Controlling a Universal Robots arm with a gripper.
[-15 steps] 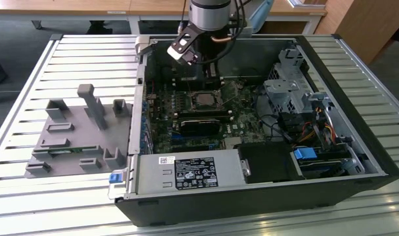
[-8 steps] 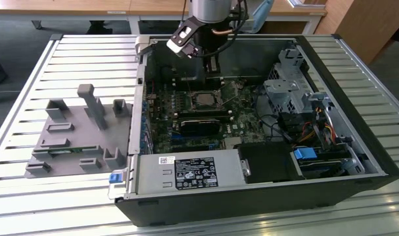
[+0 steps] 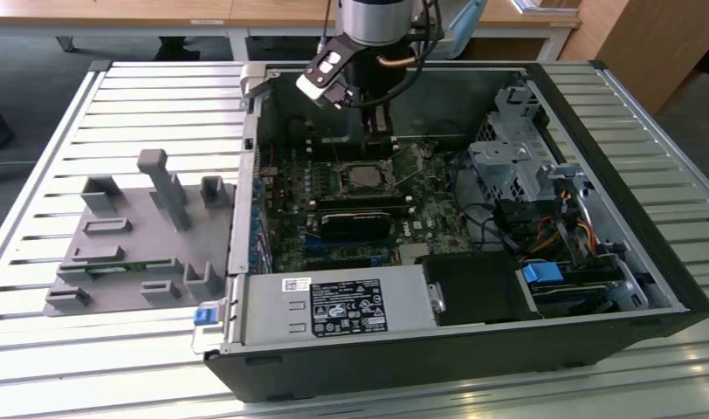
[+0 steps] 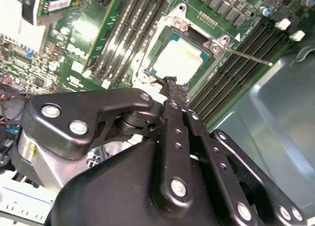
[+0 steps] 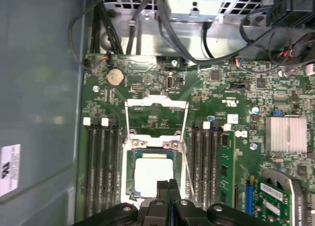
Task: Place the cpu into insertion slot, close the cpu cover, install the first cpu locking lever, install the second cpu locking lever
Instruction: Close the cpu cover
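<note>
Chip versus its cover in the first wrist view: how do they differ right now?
The chip is a solid pale square lying flat in the socket; the cover is a thin frame with an open window, hinged open off it. Both are silvery metal and roughly socket-sized.

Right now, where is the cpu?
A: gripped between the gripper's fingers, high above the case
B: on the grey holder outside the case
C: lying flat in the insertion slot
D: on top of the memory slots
C: in the first wrist view the cpu lies flat inside the insertion slot, pale face up, and the gripper, fingers shut, is close over its edge.
</note>
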